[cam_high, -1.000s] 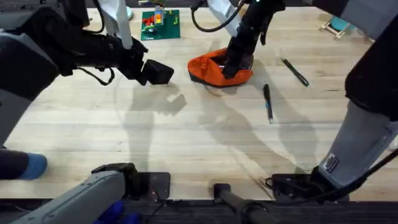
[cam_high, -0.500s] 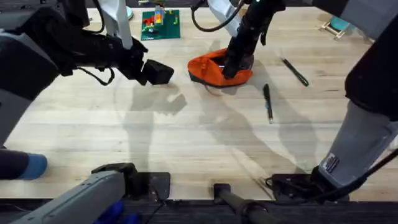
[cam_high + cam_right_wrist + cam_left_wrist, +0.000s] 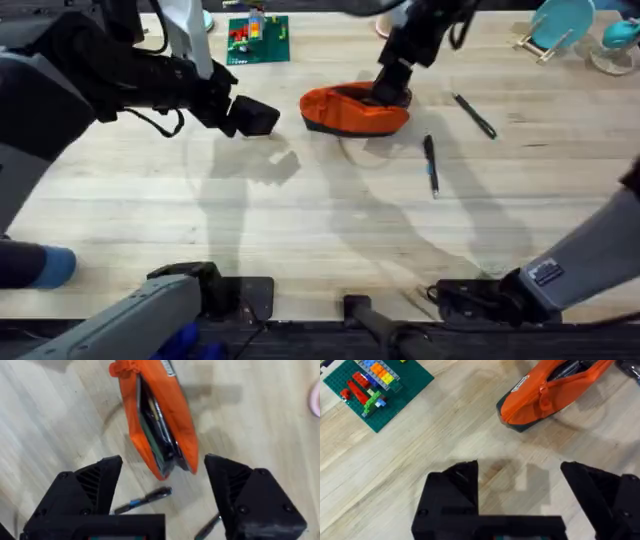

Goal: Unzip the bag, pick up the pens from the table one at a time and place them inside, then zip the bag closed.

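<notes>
Lying on the table [image 3: 300, 220] toward the far middle, the orange bag [image 3: 355, 110] has its zipper parted, its dark inside visible from the right wrist view. The right claw [image 3: 392, 92] hangs spread over the bag's right end, pinching nothing, while the left claw [image 3: 255, 117] hovers spread and empty to the bag's left. Both pens lie on the wood right of the bag, one [image 3: 430, 165] nearer, the other [image 3: 474, 115] farther right.

Hidden and cut-off parts

The bag's [image 3: 352, 110] right end is covered by the right gripper [image 3: 392, 88] in the overhead view; the bag's contents cannot be made out.
</notes>
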Motion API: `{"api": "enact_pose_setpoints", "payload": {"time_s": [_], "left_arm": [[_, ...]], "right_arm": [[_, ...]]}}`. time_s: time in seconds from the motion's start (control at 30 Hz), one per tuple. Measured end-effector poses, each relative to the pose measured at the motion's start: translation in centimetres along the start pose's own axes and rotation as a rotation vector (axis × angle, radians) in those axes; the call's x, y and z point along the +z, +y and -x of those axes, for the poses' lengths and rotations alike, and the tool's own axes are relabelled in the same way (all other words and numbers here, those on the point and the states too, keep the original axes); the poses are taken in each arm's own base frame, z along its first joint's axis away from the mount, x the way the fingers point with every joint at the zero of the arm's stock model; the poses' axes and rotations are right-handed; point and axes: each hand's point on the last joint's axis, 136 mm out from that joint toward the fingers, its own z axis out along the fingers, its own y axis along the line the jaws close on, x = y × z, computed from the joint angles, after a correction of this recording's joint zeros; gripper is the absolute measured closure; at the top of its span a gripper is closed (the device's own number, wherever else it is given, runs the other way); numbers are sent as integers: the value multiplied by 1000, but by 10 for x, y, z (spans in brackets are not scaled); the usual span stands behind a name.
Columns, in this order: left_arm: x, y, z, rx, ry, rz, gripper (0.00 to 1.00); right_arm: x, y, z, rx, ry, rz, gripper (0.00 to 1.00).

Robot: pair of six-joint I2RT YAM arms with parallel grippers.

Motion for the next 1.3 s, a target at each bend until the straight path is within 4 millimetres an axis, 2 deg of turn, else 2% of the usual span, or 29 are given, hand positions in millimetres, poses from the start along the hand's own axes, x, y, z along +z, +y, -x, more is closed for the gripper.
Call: {"api": "enact_pose_setpoints", "payload": {"time_s": [0.13, 0.23, 0.5, 0.67, 0.8, 1.0, 1.3], "left_arm": [[0, 0, 0, 0, 0, 0, 7], [0, 0, 0, 0, 0, 0, 7], [0, 0, 0, 0, 0, 0, 8], [0, 0, 0, 0, 0, 0, 7], [0, 0, 0, 0, 1, 0, 7], [0, 0, 0, -1, 1, 0, 7], [0, 0, 0, 0, 1, 0, 6]], "right_arm": [[-26, -12, -7, 71, -31, -65, 5], [-40, -28, -21, 156, -42, -109, 4], [-69, -86, -91, 467, -4, -239, 5], [-79, -105, -132, 596, 26, -268, 4], [-85, -111, -158, 672, 49, -275, 4], [-91, -119, -179, 732, 50, -289, 4], [-91, -120, -181, 744, 35, -280, 4]]}}
